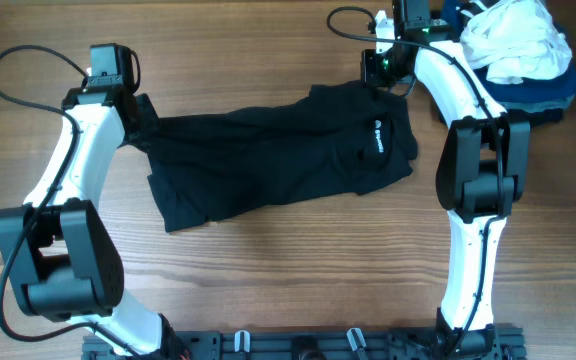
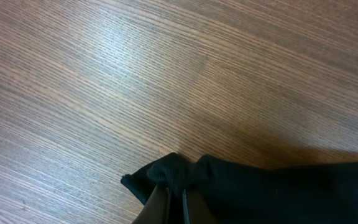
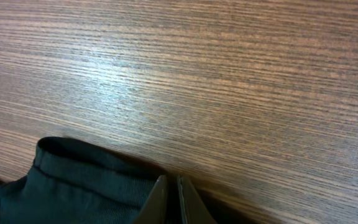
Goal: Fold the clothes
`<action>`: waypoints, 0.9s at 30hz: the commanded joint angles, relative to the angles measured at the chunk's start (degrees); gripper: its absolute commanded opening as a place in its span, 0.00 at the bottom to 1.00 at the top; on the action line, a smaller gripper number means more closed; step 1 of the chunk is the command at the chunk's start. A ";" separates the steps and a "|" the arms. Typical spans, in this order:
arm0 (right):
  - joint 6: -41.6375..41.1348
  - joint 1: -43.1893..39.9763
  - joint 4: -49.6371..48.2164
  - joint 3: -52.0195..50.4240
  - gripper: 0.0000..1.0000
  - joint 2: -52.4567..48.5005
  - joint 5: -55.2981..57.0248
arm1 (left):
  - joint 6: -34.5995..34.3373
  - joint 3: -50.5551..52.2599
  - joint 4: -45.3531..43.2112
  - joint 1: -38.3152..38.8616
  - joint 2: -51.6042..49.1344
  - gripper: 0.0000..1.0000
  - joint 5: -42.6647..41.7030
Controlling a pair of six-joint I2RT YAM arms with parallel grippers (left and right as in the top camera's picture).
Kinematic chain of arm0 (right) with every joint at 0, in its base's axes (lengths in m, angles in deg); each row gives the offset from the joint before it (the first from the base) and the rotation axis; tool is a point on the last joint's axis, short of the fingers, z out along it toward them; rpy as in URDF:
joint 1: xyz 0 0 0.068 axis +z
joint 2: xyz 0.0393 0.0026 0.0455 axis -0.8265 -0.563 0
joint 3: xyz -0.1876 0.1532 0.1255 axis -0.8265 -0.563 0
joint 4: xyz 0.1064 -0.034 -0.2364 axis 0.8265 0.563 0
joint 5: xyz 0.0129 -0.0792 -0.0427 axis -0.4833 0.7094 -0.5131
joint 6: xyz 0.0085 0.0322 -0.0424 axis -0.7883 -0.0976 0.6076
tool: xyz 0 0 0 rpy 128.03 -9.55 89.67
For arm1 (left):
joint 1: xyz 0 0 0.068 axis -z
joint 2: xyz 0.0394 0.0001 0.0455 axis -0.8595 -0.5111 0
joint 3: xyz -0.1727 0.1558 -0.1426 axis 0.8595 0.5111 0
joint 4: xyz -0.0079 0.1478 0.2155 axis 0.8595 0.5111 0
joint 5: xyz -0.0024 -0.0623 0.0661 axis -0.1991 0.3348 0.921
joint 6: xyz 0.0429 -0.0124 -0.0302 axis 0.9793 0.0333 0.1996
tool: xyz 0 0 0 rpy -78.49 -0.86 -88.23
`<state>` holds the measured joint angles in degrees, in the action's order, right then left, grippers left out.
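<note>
A black garment [image 1: 268, 160] with a small white logo lies spread across the middle of the wooden table. My left gripper [image 1: 140, 118] is at its left end, shut on a bunched corner of the cloth, as the left wrist view [image 2: 176, 193] shows; the garment [image 2: 278, 193] trails to the right there. My right gripper [image 1: 378, 75] is at the garment's upper right edge. In the right wrist view its fingers [image 3: 171, 185] are pressed together at the hem of the garment [image 3: 73, 186], low over the table.
A heap of white clothes [image 1: 516, 40] lies on folded dark blue clothes [image 1: 538, 92] at the back right corner, right of my right arm. Bare wood table [image 1: 298, 270] lies in front of the garment.
</note>
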<state>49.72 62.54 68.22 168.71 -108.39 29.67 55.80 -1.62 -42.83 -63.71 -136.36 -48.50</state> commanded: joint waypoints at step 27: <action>6.60 -0.52 16.06 7.32 0.04 17.07 -6.45 | 1.16 -5.18 9.75 -0.59 15.26 0.04 0.28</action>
<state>54.11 62.37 77.77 175.03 -95.56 25.15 56.07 -5.79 -36.60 -63.77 -123.66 -48.52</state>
